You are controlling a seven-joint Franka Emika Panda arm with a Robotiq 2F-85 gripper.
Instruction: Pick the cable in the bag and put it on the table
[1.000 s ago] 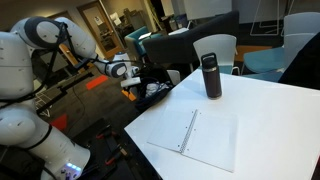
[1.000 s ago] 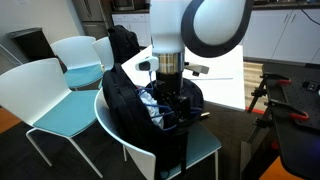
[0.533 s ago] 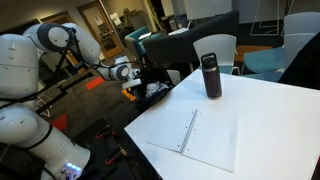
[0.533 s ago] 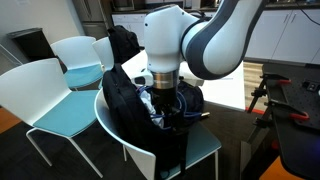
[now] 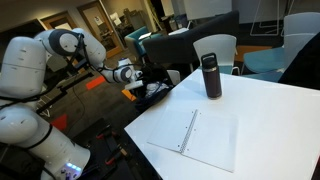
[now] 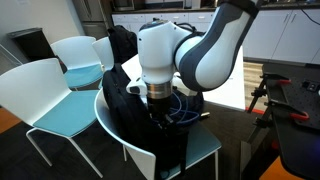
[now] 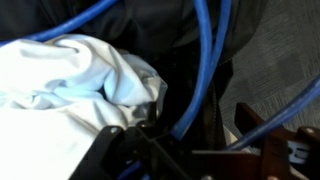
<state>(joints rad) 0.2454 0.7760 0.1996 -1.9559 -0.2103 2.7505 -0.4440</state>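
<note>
Lowered since the earlier frame, your claw (image 6: 160, 113) now sits in the bag (image 6: 118, 105) with cable (image 6: 186, 108) loops just beside it, still mostly open, closing or not you cannot tell, so the pick-up looks imminent.

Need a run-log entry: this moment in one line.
gripper: inside bag | cable: in bag beside white cloth | grasp: not yet, closing unclear

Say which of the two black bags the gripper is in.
The nearer bag, on the front chair, with blue cable showing; the gripper is in it. The other black bag sits farther back.
</note>
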